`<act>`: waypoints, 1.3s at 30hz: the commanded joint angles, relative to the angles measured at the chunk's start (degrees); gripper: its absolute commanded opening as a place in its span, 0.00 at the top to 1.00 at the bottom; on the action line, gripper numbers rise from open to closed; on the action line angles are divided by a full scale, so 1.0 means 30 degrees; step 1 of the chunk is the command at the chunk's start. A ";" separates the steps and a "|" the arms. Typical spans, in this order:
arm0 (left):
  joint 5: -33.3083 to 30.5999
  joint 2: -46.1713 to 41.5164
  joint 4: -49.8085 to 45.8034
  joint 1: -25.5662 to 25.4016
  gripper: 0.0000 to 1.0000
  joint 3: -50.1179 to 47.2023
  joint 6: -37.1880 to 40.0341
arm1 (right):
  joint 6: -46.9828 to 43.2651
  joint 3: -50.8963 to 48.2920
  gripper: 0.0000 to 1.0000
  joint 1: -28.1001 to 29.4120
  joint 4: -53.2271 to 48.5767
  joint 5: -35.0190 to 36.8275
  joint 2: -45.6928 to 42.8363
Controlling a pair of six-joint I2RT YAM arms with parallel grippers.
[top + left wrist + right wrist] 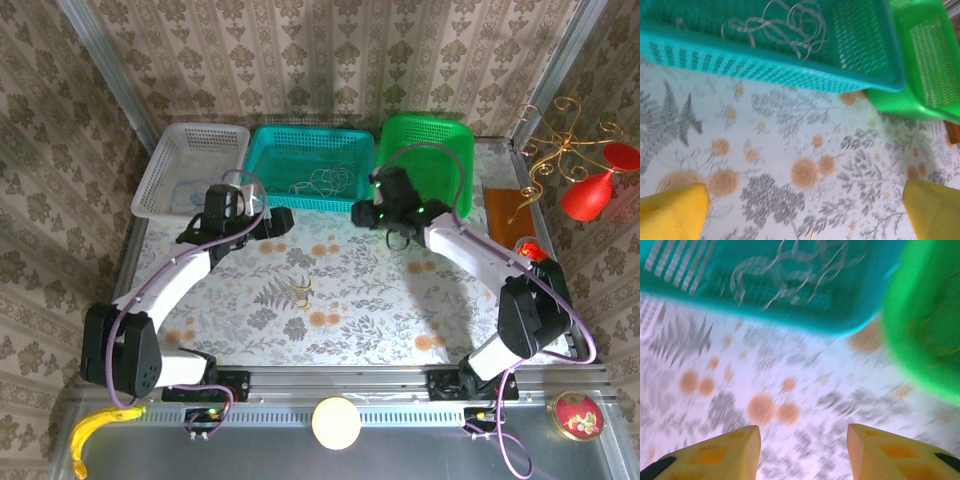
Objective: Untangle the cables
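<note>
Nearest of all runs a metal rail [400, 425] along the front edge. On it sit a cream disc [336, 422] in the middle, a yellow curved object [95, 425] at the left and a round red tin [578, 415] at the right. Both arm bases are bolted just behind it.

Beyond the rail lies the surface [350, 300], covered by a pale cloth printed with grey ferns and orange blooms. One small yellowish cable [300, 290] lies alone near the middle of it, well apart from both arms.

Farther back the two arms reach inward. The left pincer [804, 192] stands wide apart and empty above the cloth, just short of the teal basket [270, 150]. The right pincer [803, 432] is also parted with nothing between its fingers, over the cloth near the gap between the teal basket and the green basket [445, 135]; its wrist view is blurred.

Three baskets line the far edge, with a white basket [215, 135] on the left, teal in the centre and green on the right. A loose clump of pale cables [785, 22] rests on the teal basket's floor. A faint bluish loop [185, 192] seems to lie in the white basket.

At the far right, off the cloth, a gold wire ornament [565, 135] hangs beside a red object [595, 190]. Damask wallpaper [330, 60] covers the walls behind metal frame posts [110, 70].
</note>
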 commanded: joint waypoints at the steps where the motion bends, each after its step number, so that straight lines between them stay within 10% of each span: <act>1: -0.0761 -0.1296 -0.0219 0.0069 0.00 -0.0824 -0.0523 | 0.1207 -0.0767 0.50 0.1563 0.0824 -0.0656 0.0632; 29: -0.1292 -0.3823 -0.0442 0.1092 0.00 -0.2835 -0.0910 | 0.3126 0.0743 0.60 0.6012 0.3226 -0.0642 0.7453; 39: -0.0860 -0.3721 0.0055 0.1119 0.00 -0.2971 -0.0639 | 0.2880 0.0782 1.00 0.6000 0.3162 -0.0820 0.7483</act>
